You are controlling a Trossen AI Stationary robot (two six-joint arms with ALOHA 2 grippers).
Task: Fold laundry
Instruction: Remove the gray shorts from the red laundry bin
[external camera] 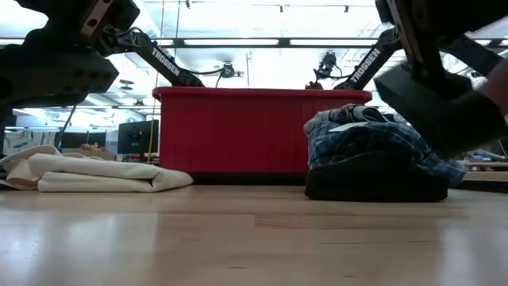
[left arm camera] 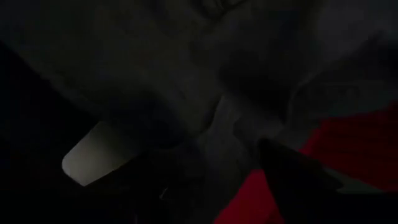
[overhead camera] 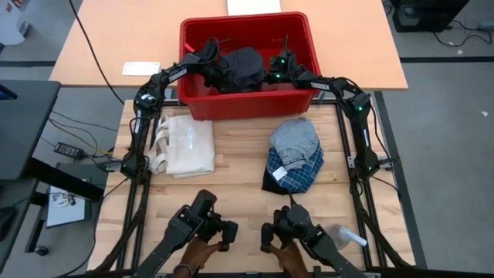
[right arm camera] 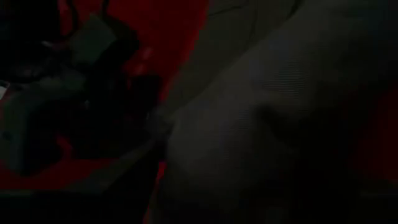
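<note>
— Inside the red bin (overhead camera: pixel 199 106) at the bench's (overhead camera: pixel 239 166) far edge, I have both claws at the black garment (overhead camera: pixel 241 68): left claw (overhead camera: pixel 214 68) on its left side, right claw (overhead camera: pixel 272 71) on its right.

— Grip?

— I cannot tell for either. Plaid and grey garments (overhead camera: pixel 296 157) lie piled on the bench, a cream cloth (overhead camera: pixel 187 145) to their left.

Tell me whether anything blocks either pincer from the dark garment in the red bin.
Nothing visible does. Both the left pincer and right pincer are already inside the red bin, one at each side of the dark garment. The bin's walls only matter for lifting it out to the table.
</note>
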